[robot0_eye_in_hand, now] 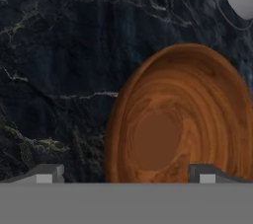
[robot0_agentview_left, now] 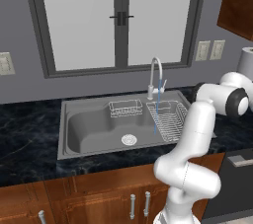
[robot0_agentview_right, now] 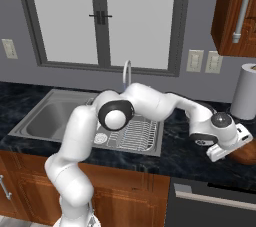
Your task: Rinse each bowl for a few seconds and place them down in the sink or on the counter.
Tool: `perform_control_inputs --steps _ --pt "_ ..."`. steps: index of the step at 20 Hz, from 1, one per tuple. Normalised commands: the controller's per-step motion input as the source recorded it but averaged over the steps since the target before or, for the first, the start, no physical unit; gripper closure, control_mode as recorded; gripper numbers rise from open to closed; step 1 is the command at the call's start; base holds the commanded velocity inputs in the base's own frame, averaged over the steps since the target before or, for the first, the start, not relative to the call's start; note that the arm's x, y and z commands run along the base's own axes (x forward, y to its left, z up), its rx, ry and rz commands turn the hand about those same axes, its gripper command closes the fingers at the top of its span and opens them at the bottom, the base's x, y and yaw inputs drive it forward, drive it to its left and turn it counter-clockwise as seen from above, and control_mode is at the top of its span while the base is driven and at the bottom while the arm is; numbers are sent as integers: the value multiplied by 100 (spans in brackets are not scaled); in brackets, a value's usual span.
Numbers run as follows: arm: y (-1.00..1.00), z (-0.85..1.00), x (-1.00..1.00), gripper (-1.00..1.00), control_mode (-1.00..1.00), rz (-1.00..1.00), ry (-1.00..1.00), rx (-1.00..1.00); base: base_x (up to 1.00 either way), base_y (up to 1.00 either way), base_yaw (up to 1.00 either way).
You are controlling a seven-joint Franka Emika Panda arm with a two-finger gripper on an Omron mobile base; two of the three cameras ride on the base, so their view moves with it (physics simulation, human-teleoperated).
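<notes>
Left base view, left to right: the black marble-look counter (robot0_agentview_left: 29, 134) runs along the wall above brown cabinets, and the grey steel sink (robot0_agentview_left: 89, 129) is set into it, with a round drain (robot0_agentview_left: 129, 139) in its floor. A small wire caddy (robot0_agentview_left: 125, 108) hangs at the back wall of the basin, and a wire rack (robot0_agentview_left: 168, 118) fills its right end. The curved chrome faucet (robot0_agentview_left: 155, 77) stands behind the rack, and a thin stream of water (robot0_agentview_left: 156, 117) falls from it into the rack. The white arm rises at lower right, reaching rightward over the counter.

Right base view: the arm extends to the right of the sink, and the gripper (robot0_agentview_right: 231, 146) hangs low over the counter, just beside the reddish-brown wooden bowl (robot0_agentview_right: 246, 154), which sits upright on the worktop at the right edge. A white paper-towel roll (robot0_agentview_right: 245, 91) stands behind it near the wall.

Hand view: the two finger tips (robot0_eye_in_hand: 47, 174) stand well apart, holding nothing. The wooden bowl's rim lies between them, its body mostly toward the right tip, interior facing the camera. The base of the paper-towel roll shows at upper right.
</notes>
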Motion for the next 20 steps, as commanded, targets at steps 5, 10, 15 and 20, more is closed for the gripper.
perform_control_inputs --steps 5,10,15,20 --pt "0 -21 1 100 -100 2 1 0 0 0 0" --pt "-1 -12 0 100 -100 1 0 0 0 0 0" --pt "-1 -5 0 100 -100 1 0 0 0 0 0" --pt "0 -3 0 100 -100 1 0 0 0 0 0"
